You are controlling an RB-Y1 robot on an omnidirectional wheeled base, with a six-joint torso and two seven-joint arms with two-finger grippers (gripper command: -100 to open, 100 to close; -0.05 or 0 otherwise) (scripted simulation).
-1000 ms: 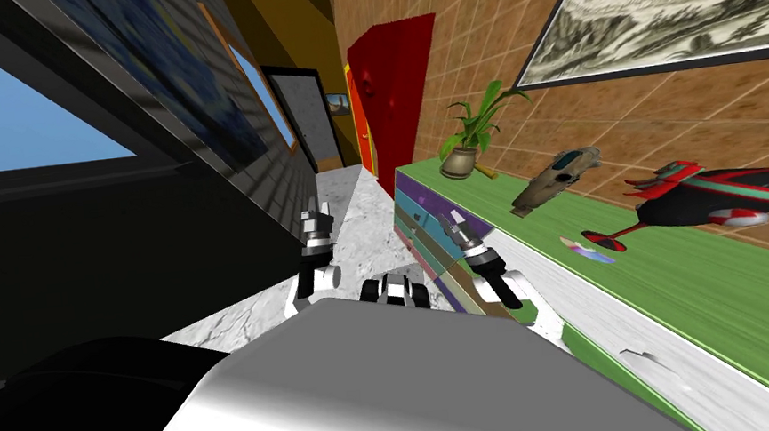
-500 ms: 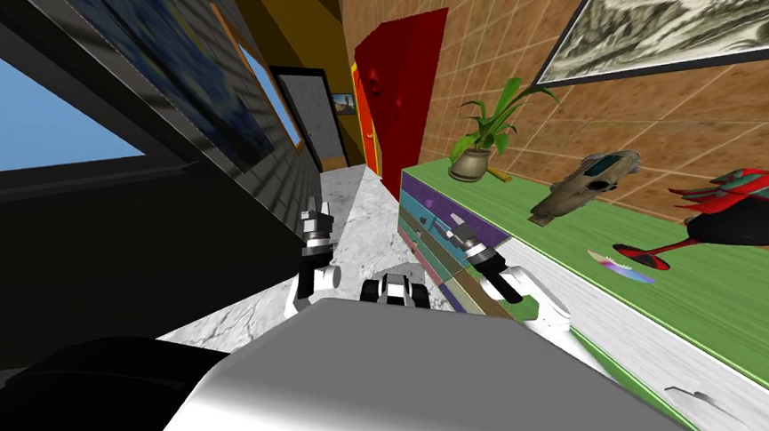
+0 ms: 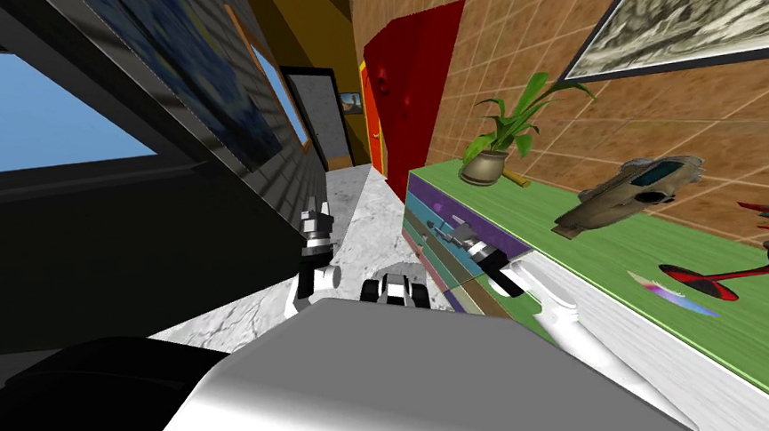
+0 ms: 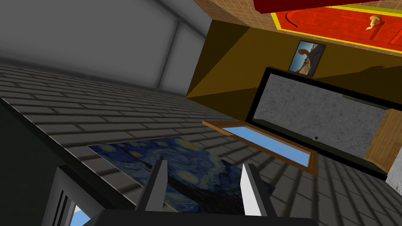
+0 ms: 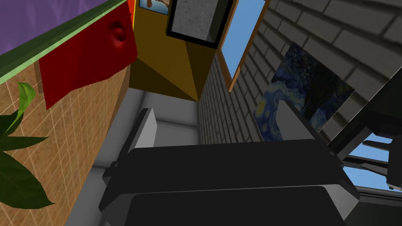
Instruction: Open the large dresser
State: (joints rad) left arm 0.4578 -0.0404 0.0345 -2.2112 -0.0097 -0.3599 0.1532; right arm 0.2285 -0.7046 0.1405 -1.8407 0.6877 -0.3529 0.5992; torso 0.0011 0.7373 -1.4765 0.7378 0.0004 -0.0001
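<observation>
My right tool (image 3: 458, 236), blades apart, hangs just beside the drawer fronts of the dresser (image 3: 593, 258), below its front edge. My left tool (image 3: 313, 220) idles, also apart. I judge this the approach; next I must align on a drawer pull.

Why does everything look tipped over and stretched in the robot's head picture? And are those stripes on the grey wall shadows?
Head view: the very wide, down-tilted lens stretches the picture toward its edges, so the tiled wall and the dresser splay toward the corners; they aren't really leaning. Left wrist view: no, the dark stripes are the joints between the bricks of the grey wall.
</observation>
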